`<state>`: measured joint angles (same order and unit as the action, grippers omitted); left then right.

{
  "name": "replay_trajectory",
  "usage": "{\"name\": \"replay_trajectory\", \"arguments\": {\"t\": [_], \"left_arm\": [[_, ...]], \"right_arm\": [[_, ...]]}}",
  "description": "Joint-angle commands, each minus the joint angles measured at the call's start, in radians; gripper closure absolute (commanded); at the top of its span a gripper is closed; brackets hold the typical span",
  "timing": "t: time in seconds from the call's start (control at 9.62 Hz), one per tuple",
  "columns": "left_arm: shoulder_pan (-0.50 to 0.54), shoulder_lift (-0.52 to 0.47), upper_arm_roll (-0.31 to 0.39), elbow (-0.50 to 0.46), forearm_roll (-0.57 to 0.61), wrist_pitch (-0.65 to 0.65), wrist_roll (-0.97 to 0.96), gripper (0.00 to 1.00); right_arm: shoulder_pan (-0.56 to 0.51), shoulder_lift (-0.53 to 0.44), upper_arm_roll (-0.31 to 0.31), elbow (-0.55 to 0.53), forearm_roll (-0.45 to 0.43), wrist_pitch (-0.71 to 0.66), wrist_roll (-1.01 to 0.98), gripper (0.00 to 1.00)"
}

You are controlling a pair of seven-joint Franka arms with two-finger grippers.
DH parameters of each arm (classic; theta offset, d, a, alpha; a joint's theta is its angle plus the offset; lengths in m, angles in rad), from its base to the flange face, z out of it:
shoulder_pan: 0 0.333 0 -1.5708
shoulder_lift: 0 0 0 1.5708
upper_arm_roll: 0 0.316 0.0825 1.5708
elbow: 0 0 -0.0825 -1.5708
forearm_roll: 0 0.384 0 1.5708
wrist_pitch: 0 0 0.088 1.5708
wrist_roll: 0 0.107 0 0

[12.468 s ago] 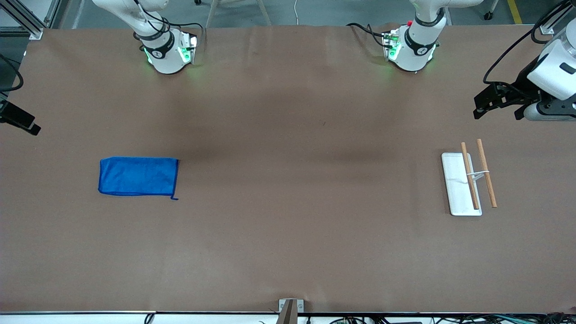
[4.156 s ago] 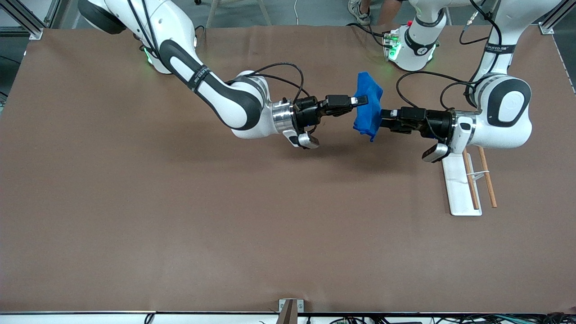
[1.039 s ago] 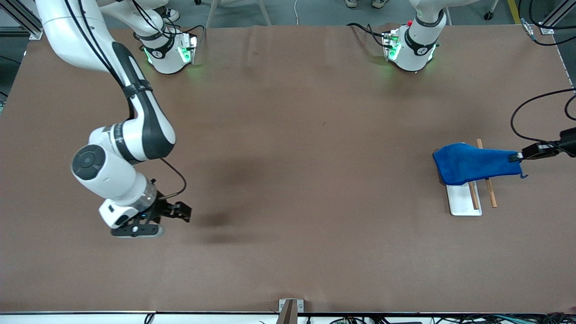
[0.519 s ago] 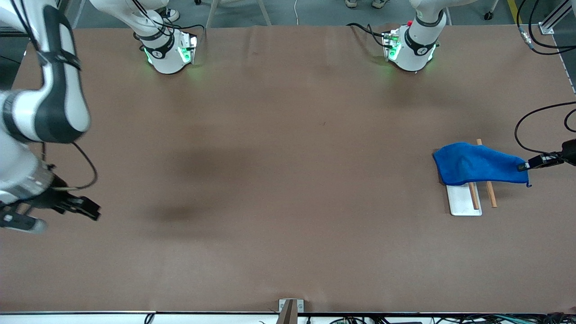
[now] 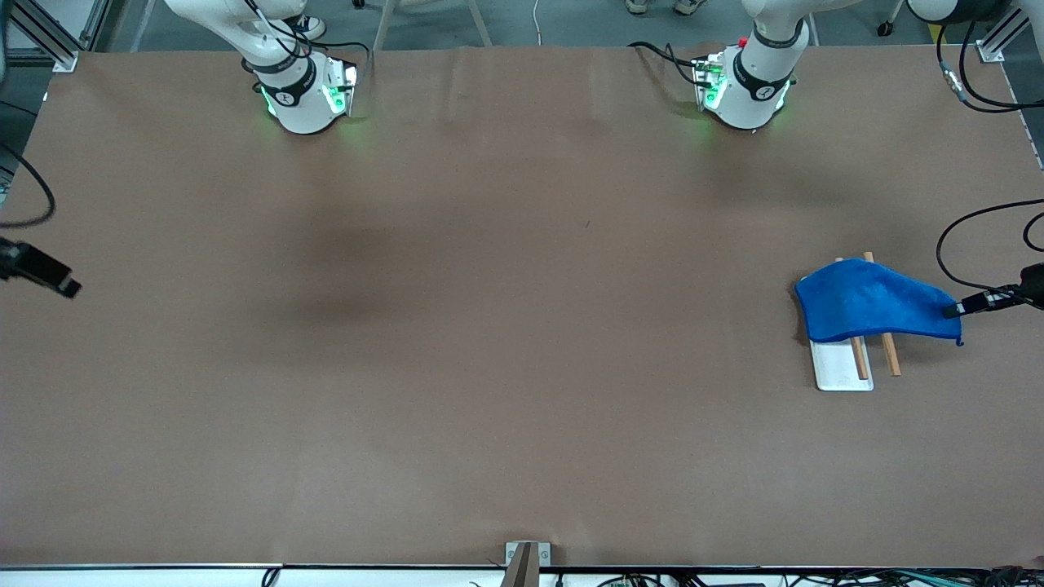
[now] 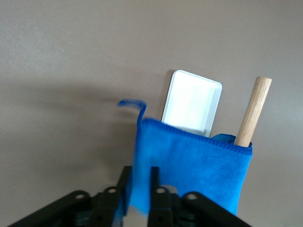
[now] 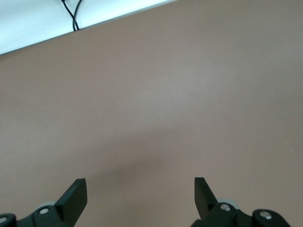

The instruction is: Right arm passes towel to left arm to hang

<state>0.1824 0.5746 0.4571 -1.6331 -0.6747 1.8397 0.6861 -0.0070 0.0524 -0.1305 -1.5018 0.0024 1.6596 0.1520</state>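
The royal-blue towel (image 5: pixel 873 308) lies draped over the two wooden rods (image 5: pixel 889 357) of the white rack (image 5: pixel 840 371) at the left arm's end of the table. My left gripper (image 5: pixel 954 311) is shut on the towel's corner, beside the rack; a small loop thread hangs there. In the left wrist view the towel (image 6: pixel 194 165) sits between my jaws (image 6: pixel 139 182), with the rack's white base (image 6: pixel 191 101) and one rod (image 6: pixel 253 111) showing past it. My right gripper (image 7: pixel 140 189) is open and empty over bare table; only its tip (image 5: pixel 61 285) shows at the front view's edge.
The brown table (image 5: pixel 522 326) spreads between the two arm bases (image 5: pixel 306 90) at its robot side. A black cable (image 5: pixel 975 236) loops above the left gripper. A small metal bracket (image 5: pixel 526 558) sits at the table's front edge.
The right arm has swung away toward its end of the table and almost out of view. The left gripper has drawn the towel a little lower over the rods.
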Motion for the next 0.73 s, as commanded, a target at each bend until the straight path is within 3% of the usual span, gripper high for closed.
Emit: {"name": "replay_trajectory", "arguments": {"t": [0.0,0.31,0.52,0.62], "left_arm": [[0.006,0.019,0.002,0.038,-0.011,0.001,0.044,0.0],[-0.007,-0.031,0.008,0.085,0.018,0.004,0.021,0.0],[-0.063,-0.135,-0.015,0.07,0.181,0.041,-0.009,0.0],[-0.06,-0.188,-0.082,0.067,0.241,0.044,-0.066,0.0]], "right_arm": [[-0.082,-0.088,0.074,-0.046,-0.025,-0.044,-0.052,0.0],[-0.079,-0.08,0.072,-0.035,-0.028,-0.044,-0.052,0.0],[-0.067,-0.08,0.071,-0.032,-0.03,-0.041,-0.054,0.0],[-0.061,-0.08,0.06,-0.031,-0.03,-0.044,-0.054,0.0]]}}
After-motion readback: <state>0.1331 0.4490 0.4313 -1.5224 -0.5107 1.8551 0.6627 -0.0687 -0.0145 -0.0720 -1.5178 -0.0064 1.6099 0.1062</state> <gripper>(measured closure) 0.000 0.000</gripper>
